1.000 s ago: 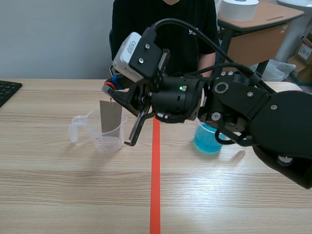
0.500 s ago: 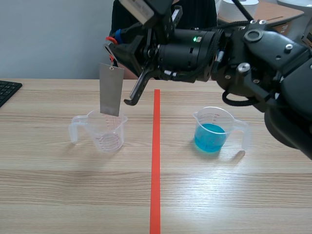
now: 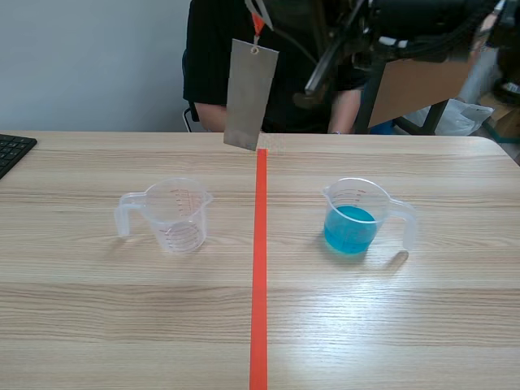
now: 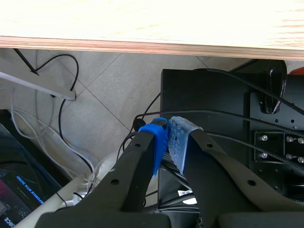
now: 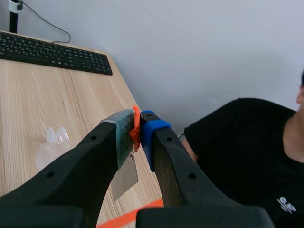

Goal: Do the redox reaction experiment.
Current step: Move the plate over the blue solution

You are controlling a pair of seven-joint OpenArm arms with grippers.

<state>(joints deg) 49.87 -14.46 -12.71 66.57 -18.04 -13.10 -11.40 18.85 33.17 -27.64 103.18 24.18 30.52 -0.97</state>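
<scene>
A grey metal plate (image 3: 250, 96) hangs by an orange-red tag high above the table, over the far end of the red tape line. My right gripper (image 3: 262, 10) is raised across the scene's top and shut on that tag. In the right wrist view the tag (image 5: 136, 129) is pinched between the fingers (image 5: 137, 124), and the plate (image 5: 125, 179) dangles below. An empty clear measuring cup (image 3: 175, 215) stands left of the line, and a cup of blue liquid (image 3: 353, 221) stands right of it. My left gripper (image 4: 167, 142) is shut on nothing, below the table edge.
A person in a black shirt (image 3: 215, 49) sits across the table behind the plate. A black keyboard (image 3: 12, 150) lies at the table's far left edge; it also shows in the right wrist view (image 5: 52, 52). Cables and a black box (image 4: 209, 109) lie on the floor under the left gripper.
My right arm rose and swung right, lifting the metal plate out of the empty cup to hang high over the red line. Both cups stayed in place.
</scene>
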